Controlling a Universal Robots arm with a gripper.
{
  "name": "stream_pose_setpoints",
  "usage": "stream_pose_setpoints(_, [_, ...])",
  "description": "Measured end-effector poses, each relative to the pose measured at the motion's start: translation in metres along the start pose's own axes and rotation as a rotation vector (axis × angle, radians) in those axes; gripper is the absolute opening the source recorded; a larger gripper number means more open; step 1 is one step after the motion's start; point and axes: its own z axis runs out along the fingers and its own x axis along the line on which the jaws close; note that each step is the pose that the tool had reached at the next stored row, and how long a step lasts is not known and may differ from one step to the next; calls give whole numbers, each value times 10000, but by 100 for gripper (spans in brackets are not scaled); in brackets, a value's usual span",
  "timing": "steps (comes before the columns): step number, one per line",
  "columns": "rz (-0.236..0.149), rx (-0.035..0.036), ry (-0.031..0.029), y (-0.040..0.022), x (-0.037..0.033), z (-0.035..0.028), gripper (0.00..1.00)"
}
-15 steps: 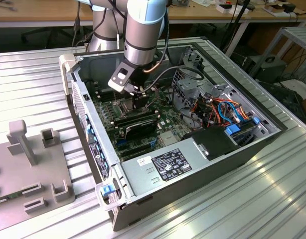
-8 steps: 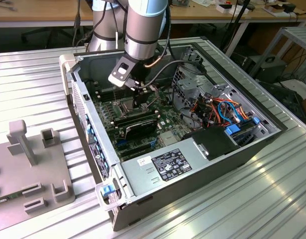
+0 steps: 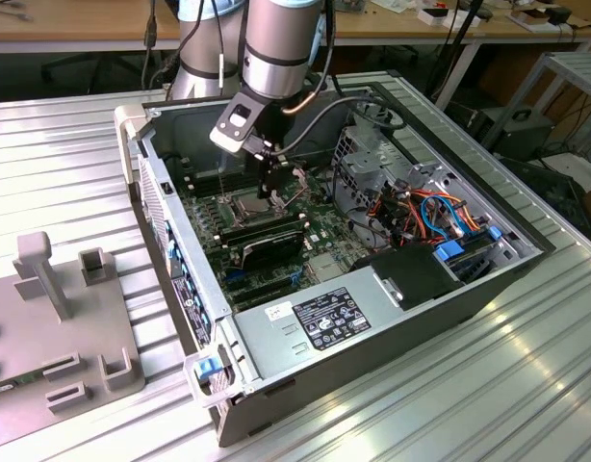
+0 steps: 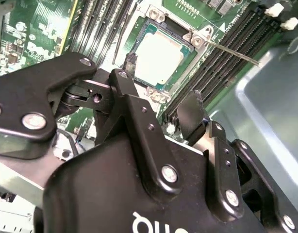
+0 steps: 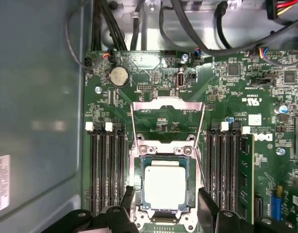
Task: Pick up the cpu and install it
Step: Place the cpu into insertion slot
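Exterior view first: the arm [image 3: 276, 48], a smooth silver tube, reaches down into an open desktop case [image 3: 170, 241] lying on a ribbed aluminium table [image 3: 526, 385]. The gripper [image 3: 267, 188] hangs just above the green motherboard [image 3: 320, 207], towards the far side of the case. Long black memory sticks [image 3: 262, 241] lie just near of it. A boxy grey power supply [image 3: 324, 322] fills the near edge of the case, and a tangle of orange and blue cables [image 3: 440, 207] sits on the exterior view's right. Off on the exterior view's left there's a matte grey fixture [image 3: 55, 327] with blocky posts.

In the second wrist view, the cpu [image 4: 158, 54] is lying flat in the socket [image 4: 200, 38]. It's a pale, dull metallic square with a dark rim around it. The pincer's chunky black fingers [image 4: 139, 121], bolted together with shiny round screws, are spread wide apart and have nothing between them. A thin steel lever [image 4: 231, 51] runs out across rows of black memory slots [image 4: 222, 53].

In the first wrist view, the cpu [image 5: 164, 187] is again seated square in the socket, with the hinged metal load frame [image 5: 167, 104] flipped up and open beyond it. The two fingertips [image 5: 206, 201] sit one on each side of the socket, clear of the chip and not touching it. A round silver coin battery [image 5: 119, 76] sits on the board, and the plain blue-grey case wall [image 5: 37, 97] runs alongside.
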Motion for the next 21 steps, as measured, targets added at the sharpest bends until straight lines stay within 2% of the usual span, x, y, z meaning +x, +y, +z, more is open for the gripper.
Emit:
stream_pose_setpoints(2, [0,0,-4,3,2,-95,62])
stream_pose_setpoints(6, [0,0,-20,5,4,-189,62])
stream_pose_setpoints(7, [-1,0,-38,7,6,-243,62])
stream_pose_setpoints(8, [0,-1,-51,7,9,-258,62])
stream_pose_setpoints(21, [-2,0,-65,7,9,-259,62])
